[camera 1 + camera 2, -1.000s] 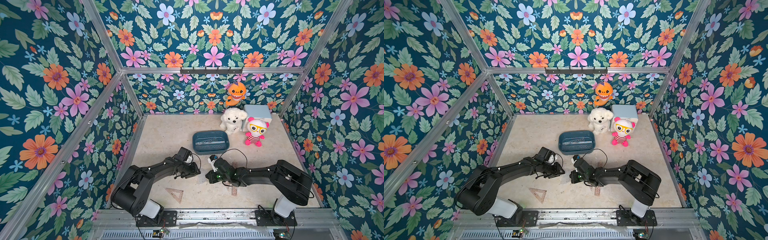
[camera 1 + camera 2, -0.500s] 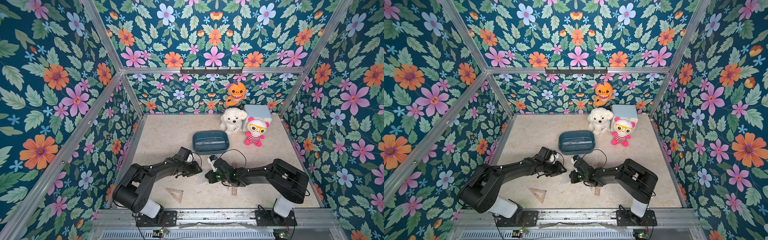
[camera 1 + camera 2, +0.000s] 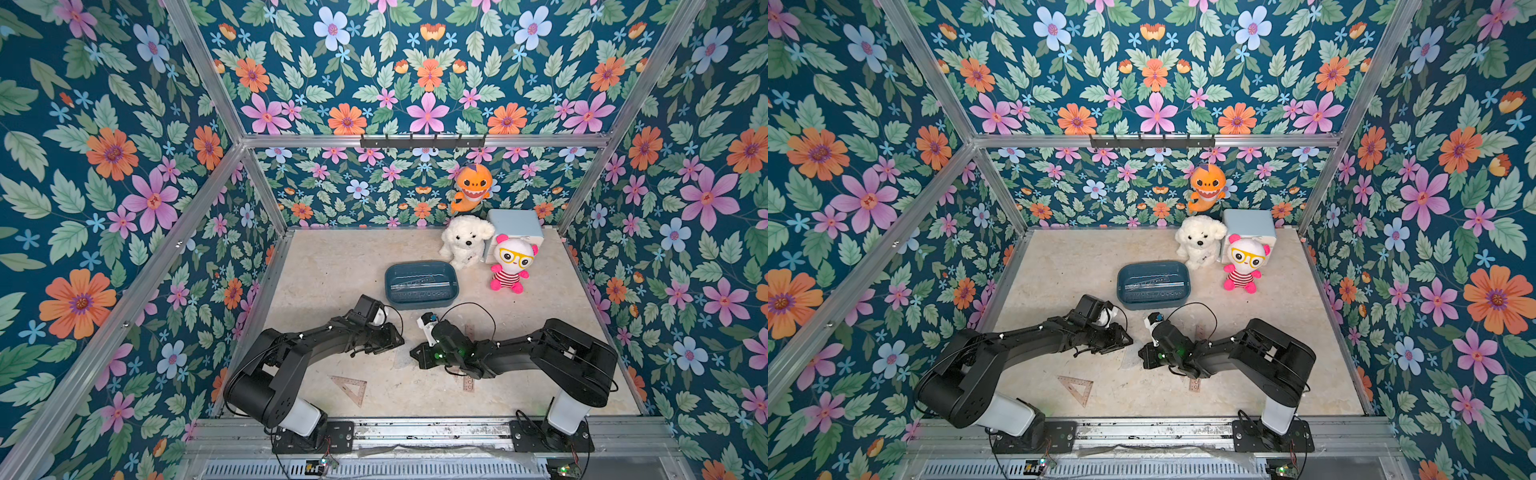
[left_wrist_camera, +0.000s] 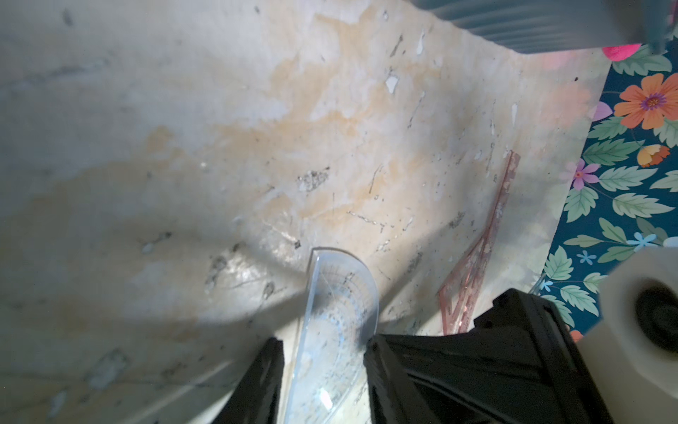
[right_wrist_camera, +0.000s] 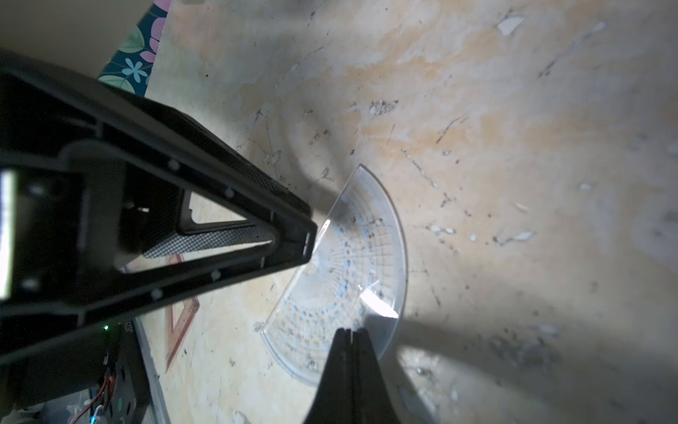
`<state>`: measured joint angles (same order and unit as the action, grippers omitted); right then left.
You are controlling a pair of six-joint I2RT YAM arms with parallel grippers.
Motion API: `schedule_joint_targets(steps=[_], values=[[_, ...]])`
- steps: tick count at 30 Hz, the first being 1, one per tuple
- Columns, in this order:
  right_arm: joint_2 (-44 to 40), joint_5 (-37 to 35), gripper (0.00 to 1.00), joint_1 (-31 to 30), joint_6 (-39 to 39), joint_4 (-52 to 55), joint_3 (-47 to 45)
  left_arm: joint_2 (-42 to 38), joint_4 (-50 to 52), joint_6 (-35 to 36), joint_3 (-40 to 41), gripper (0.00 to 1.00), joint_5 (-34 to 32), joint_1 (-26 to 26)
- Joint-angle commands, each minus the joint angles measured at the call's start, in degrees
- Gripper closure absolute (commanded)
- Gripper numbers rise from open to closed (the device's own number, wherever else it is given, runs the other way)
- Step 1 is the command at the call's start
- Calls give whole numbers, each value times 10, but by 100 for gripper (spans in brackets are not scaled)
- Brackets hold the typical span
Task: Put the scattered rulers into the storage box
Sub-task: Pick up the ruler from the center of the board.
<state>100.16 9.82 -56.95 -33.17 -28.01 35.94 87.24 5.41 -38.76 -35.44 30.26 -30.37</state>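
A clear half-round protractor [image 3: 401, 360] lies on the table between my two grippers. My left gripper [image 4: 323, 339] stands open astride it: one finger sits by the curved rim, and a slit of table shows beside the other. My right gripper [image 5: 350, 330] is shut, its tip resting on the protractor's [image 5: 341, 271] curved edge. A pinkish set square [image 3: 351, 389] lies near the front. A straight ruler [image 3: 468, 382] is partly hidden under the right arm. The teal storage box [image 3: 419, 305] behind the grippers holds several rulers.
At the back right are a white plush dog [image 3: 465, 243], a pink doll with yellow glasses [image 3: 511, 264] and a pale blue cube box [image 3: 515, 224]. An orange plush [image 3: 471, 187] hangs on the back wall. Flowered walls close in three sides.
The left gripper has crept slightly towards the right gripper. The right arm has also shifted slightly.
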Motion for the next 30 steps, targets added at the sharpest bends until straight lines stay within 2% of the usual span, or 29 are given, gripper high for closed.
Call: schedule_joint_targets(steps=[1, 30], values=[[3, -5, 100, 0, -5, 63, -10, 10, 84, 8, 8, 56, -61, 0], [21, -1, 100, 0, -22, 25, -42, 10, 76, 8, 17, 53, -41, 0]])
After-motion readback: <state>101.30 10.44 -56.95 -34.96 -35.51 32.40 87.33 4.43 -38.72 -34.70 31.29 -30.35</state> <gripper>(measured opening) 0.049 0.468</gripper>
